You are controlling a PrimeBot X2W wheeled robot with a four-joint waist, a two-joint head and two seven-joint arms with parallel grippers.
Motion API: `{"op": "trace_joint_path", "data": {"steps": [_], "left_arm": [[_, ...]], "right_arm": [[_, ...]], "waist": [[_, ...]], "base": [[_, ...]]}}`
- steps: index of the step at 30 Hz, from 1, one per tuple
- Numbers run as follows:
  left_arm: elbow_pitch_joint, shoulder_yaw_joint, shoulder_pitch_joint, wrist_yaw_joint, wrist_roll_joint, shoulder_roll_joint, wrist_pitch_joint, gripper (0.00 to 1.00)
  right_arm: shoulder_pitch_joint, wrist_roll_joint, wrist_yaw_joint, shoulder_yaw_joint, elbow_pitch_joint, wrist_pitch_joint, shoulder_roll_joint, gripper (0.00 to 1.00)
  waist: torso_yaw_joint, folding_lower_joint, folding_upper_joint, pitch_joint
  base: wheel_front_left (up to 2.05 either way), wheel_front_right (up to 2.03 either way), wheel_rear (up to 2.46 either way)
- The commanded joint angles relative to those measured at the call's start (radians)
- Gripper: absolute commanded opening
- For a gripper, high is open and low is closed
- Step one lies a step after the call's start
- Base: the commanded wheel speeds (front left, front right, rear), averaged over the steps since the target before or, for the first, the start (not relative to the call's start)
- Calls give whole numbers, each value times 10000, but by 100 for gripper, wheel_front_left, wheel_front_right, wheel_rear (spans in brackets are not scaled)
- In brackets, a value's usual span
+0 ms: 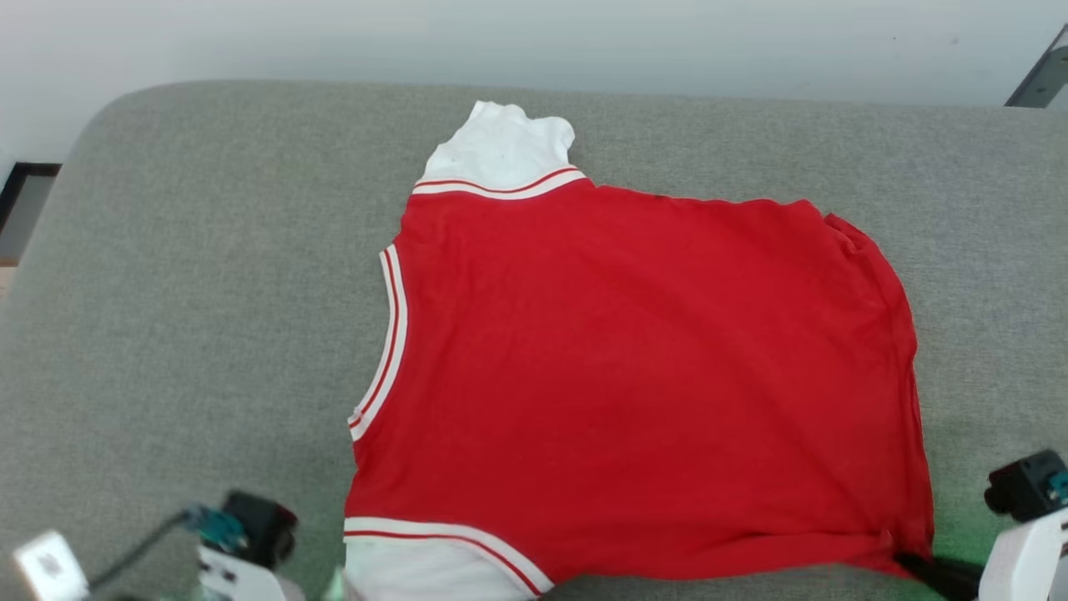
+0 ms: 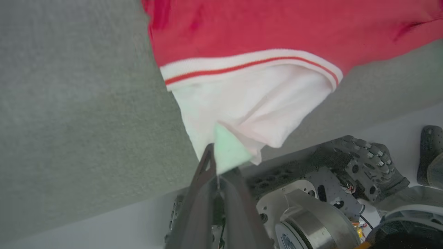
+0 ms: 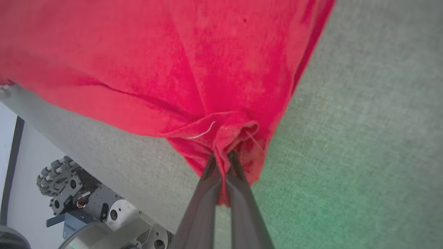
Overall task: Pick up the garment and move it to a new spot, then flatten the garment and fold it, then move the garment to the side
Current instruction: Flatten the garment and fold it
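Observation:
The garment (image 1: 634,376) is a red jersey with white sleeves and red-white striped trim, spread plain side up on a grey padded surface (image 1: 183,317). One white sleeve (image 1: 505,150) points to the far side, the other (image 2: 249,103) hangs at the near edge. My left gripper (image 2: 216,162) is shut on the tip of that near sleeve. My right gripper (image 3: 221,157) is shut on a bunched red hem corner (image 3: 225,133) at the near right; its dark fingers (image 1: 934,572) show under the cloth edge.
The grey surface ends in a rounded edge at the near side, with pale floor (image 2: 104,221) below. The robot's base and ridged wheels (image 2: 360,166) stand under that edge. A pale wall (image 1: 534,42) runs behind the surface.

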Motion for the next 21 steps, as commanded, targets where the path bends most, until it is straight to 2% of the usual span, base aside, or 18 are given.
{"op": "trace_joint_path", "data": {"steps": [1,5,7,10,15,21], "left_arm": [[-115,114,-253,107,127,182,50,0],[-409,464,-1182,141,773,667,452,0],[-363,635,-1772,-9,1152,769,743,0],[-3,870,-2682,-462,1644,523,1175,0],[1509,958,-3946,-1562,2067,-489,1807,0],[4215,766,-4698,-2894,2079,-1992,2092,0]], "right_arm": [[58,-117,-18,-238,-144,42,79,0],[-239,-561,-18,-1065,-497,220,410,0],[-497,-846,-18,-1419,-546,337,609,0],[-1010,-1257,-18,-1734,-454,540,980,0],[-2118,-1802,-16,-1636,99,897,1553,0],[-3487,-2234,-18,-1020,1265,904,1978,0]], "waist": [[-38,0,0,-32],[-118,0,0,-19],[-151,0,0,23],[-200,0,0,118],[-276,0,0,313],[-426,0,0,699]], "base": [[0,0,0],[0,0,0],[0,0,0],[0,0,0],[0,0,0],[0,0,0]]}}
